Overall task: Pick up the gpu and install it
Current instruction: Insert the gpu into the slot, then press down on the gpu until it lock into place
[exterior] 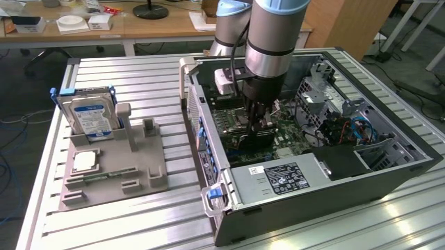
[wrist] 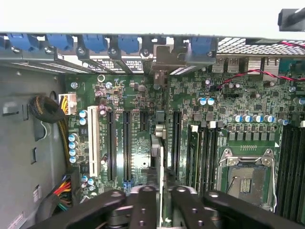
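The arm is reaching down into the open computer case [exterior: 389,156], and the gripper [exterior: 259,121] is hanging just above the motherboard [wrist: 138,95]. From the wrist view, the gripper [wrist: 159,193] is closing on the gpu's top edge, fingers [wrist: 143,205] still partly open on either side of it. The card is standing upright on edge among the long black slots [wrist: 127,143], near the case wall with the blue clips [wrist: 95,43]. Beside the case, a hard drive [exterior: 91,115] is standing in the grey holder [exterior: 114,172].
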Motion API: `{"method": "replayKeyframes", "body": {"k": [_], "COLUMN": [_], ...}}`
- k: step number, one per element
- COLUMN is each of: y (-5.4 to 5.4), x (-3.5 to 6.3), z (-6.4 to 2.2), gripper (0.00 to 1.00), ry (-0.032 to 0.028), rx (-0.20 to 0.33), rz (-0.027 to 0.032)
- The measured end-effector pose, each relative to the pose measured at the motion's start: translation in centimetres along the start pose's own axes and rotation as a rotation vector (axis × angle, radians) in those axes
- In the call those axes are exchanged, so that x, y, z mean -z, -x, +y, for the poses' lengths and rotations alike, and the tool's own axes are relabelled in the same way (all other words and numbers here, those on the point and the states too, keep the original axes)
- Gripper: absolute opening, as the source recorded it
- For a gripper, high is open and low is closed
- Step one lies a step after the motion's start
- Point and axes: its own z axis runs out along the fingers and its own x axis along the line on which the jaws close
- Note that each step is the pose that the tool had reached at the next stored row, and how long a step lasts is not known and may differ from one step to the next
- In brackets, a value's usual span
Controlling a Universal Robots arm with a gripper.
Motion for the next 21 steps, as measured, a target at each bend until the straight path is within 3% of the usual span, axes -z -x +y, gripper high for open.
{"method": "replayKeyframes", "body": {"k": [1, 4, 19, 21], "y": [0.00, 0.00, 0.00, -0.01], "x": [0.00, 0.00, 0.00, 0.04], "z": [0.00, 0.00, 0.00, 0.30], "gripper": [0.14, 0.10, 0.10, 0.10], "ry": [0.0000, 0.0000, 0.0000, 0.0000], "rx": [0.000, 0.000, 0.000, -0.003], "rz": [0.0001, 0.0000, 0.0001, 0.0004]}}
